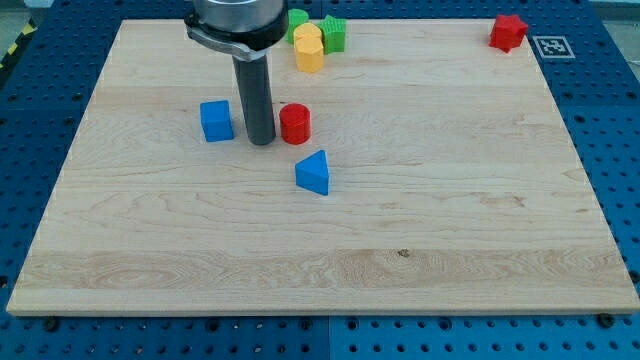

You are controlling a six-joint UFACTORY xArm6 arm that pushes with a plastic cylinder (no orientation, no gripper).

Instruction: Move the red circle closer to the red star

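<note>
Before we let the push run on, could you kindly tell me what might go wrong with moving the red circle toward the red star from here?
1. My tip sits at the view's left of the red circular block, while the red star-shaped block lies far off at the top right; a long push may let the circle slip off sideways.
2. The blue triangular block lies just below the circle; a downward drift could knock it.
</note>
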